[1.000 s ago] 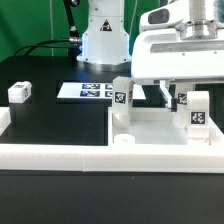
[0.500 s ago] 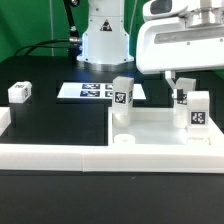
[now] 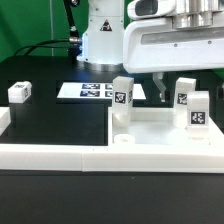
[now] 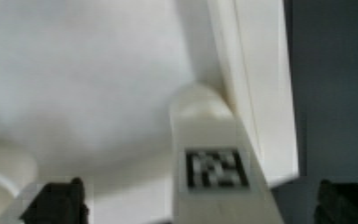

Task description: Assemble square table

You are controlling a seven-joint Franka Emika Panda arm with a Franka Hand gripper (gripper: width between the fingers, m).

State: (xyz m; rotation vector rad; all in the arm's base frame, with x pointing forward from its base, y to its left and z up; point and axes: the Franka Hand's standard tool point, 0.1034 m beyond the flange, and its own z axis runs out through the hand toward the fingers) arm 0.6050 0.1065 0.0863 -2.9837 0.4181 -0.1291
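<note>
Hangs over the square table top (image 3: 155, 126) with the gripper (image 4: 199, 203) spread wide, holding nothing; under it, an upright leg block (image 4: 208, 140) beside the top's rim.

Your arm (image 3: 104, 40) stands at the back and carries its white hand (image 3: 180, 48) over to the exterior view's right, wrist pointing straight down, jaws wide open with dark fingertips (image 4: 55, 200) well apart.
</note>
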